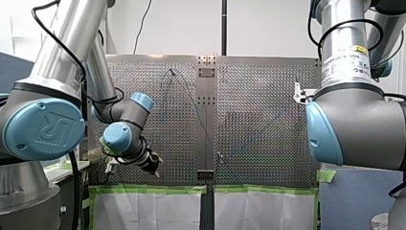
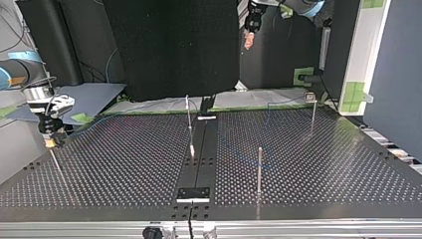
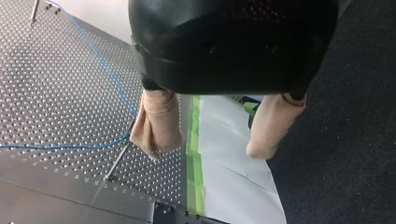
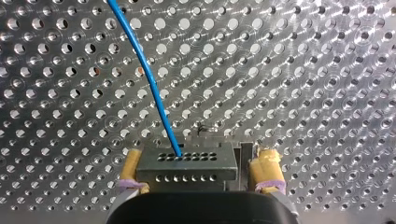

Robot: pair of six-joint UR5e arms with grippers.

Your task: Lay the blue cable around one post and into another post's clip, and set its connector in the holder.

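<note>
The thin blue cable [image 4: 148, 74] runs across the perforated table and ends in a dark grey block with rows of holes, the holder [image 4: 187, 173]. My right gripper [image 4: 198, 175] is closed, its yellow pads [image 4: 267, 170] on either side of that block. In the top view it sits low at the table's left edge [image 2: 50, 138]. My left gripper [image 3: 205, 149] is open and empty, raised off the table past its taped edge, with beige pads [image 3: 159, 123]. Beside one pad the cable [image 3: 105, 65] bends at the top of a slim post [image 3: 116, 161].
Four thin metal posts stand on the table: one near the middle strip [image 2: 189, 119], one nearer the camera [image 2: 259, 169], one at the far right [image 2: 313, 112], one at the left under my right gripper. Green tape [image 3: 194, 154] and white sheeting border the table edge under my left gripper.
</note>
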